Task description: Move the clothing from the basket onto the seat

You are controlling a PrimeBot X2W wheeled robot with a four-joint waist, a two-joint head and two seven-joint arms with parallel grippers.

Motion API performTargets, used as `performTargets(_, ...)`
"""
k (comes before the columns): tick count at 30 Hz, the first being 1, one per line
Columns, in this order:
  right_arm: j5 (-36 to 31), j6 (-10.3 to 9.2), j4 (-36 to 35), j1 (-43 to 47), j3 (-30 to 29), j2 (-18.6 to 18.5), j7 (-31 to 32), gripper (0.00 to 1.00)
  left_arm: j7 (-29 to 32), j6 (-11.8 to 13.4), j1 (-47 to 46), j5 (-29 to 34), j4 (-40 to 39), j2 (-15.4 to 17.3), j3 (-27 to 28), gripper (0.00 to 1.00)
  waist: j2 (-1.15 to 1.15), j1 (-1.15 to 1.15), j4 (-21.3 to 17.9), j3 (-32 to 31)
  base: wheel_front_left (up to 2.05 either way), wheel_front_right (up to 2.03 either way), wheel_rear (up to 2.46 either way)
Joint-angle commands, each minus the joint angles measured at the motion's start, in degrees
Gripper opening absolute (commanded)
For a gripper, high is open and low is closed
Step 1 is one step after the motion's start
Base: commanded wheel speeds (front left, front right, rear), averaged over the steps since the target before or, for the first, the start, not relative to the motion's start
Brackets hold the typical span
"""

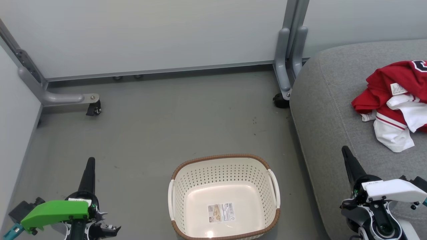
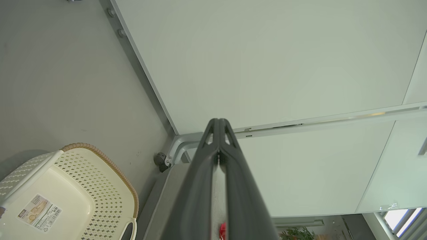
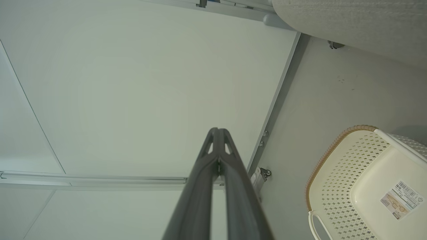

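Observation:
The cream basket [image 1: 224, 173] stands on the floor at the bottom centre, with nothing inside but the label sticker [image 1: 220, 212] on its base. The red and white clothing [image 1: 393, 96] lies crumpled on the grey seat [image 1: 330, 110] at the right. My left gripper [image 1: 90, 163] is shut at the lower left, well clear of the basket, holding nothing. My right gripper [image 1: 345, 152] is shut at the lower right, over the seat, below the clothing. The basket [image 2: 83, 186] also lies beside my left gripper [image 2: 218, 121], and the basket [image 3: 360, 180] beside my right gripper [image 3: 217, 130].
Pale partition walls close the back and left. Their grey metal feet carry a caster [image 1: 94, 108] at the left and another caster [image 1: 281, 100] beside the seat. Grey floor [image 1: 173, 126] stretches between the walls and the basket.

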Motion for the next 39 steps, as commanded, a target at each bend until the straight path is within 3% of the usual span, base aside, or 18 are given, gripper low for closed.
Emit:
performTargets(1, 1.2, 0.03, 0.1, -1.1, -0.2, -0.2, 0.4, 0.00, 0.4, -0.4, -1.0, -1.4, 0.1, -0.2, 0.4, 0.00, 0.00, 0.00, 0.0, -0.1, 0.00, 0.00, 0.00)
performTargets(22, 9.5, 0.02, 1.9, -2.2, -1.3, 0.0, 2.1, 0.00, 2.8, -1.2, -1.9, -9.4, 0.7, -0.6, 2.0, 0.00, 0.00, 0.00, -0.1, -0.9, 0.00, 0.00, 0.00)
performTargets(39, 9.0, 0.02, 2.0, -2.1, -1.7, 0.4, 2.6, 0.00, 2.9, -1.2, -1.6, -9.0, 0.7, -0.7, 2.3, 0.00, 0.00, 0.00, -0.1, -0.9, 0.00, 0.00, 0.00)
